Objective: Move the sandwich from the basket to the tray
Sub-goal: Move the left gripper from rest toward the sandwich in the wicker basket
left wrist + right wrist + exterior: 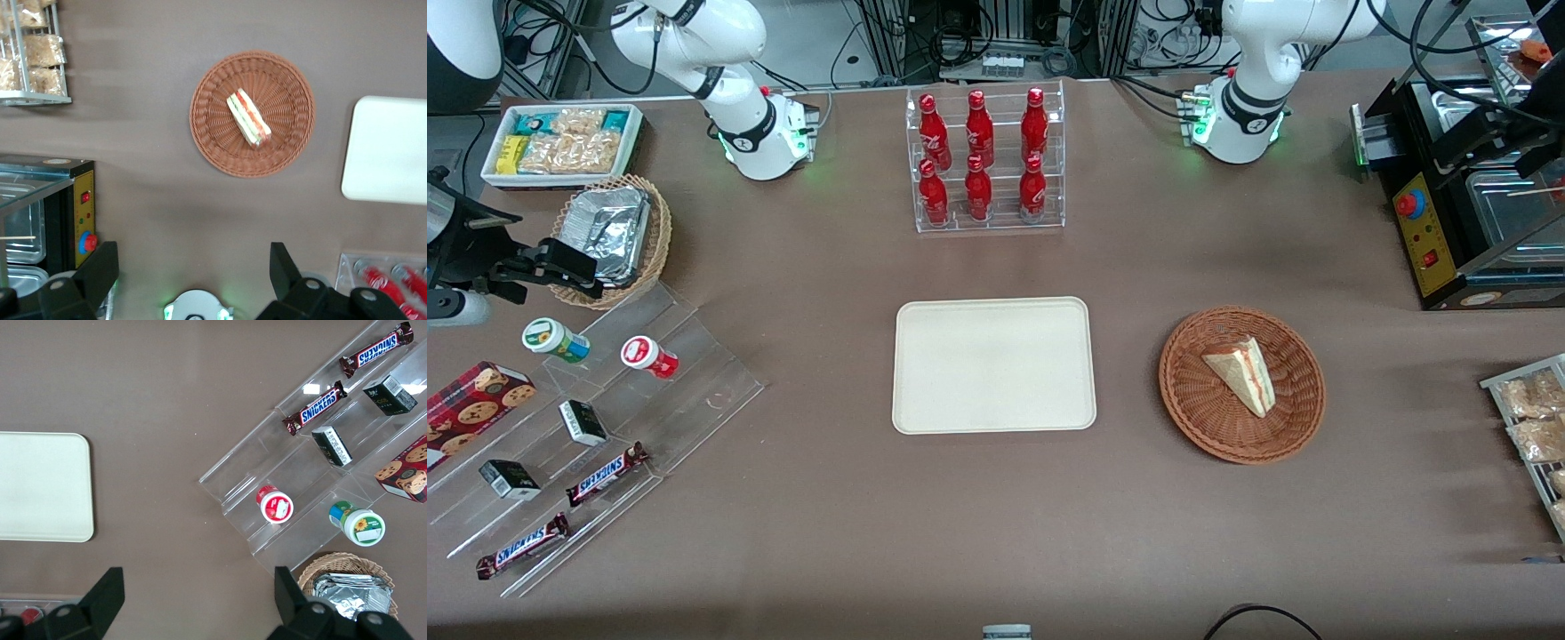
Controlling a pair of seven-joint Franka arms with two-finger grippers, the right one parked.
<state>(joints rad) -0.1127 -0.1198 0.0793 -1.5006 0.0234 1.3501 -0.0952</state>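
The nearest ground is being taken up by the bare brown tabletop (996, 533), and toward the parked arm's end two Snickers bars (560, 508) are being carried on the low steps of a clear acrylic riser (605, 427). Farther from the camera, the cream tray (994, 364) is being shown flat and bare at the middle of the tabletop. Beside it, toward the working arm's end and apart from it, the reddish-brown basket (1241, 384) is being shown with the sandwich (1240, 373) lying in it, near its centre, its red and green filling edge being turned sideways. Farther still, six red bottles (983, 156) are being held upright in a clear rack (987, 160). The gripper (193, 277) is being held high above the tabletop, well clear of the basket and sandwich seen below it in the left wrist view; its two fingers (100, 270) are being kept wide apart, with nothing between them
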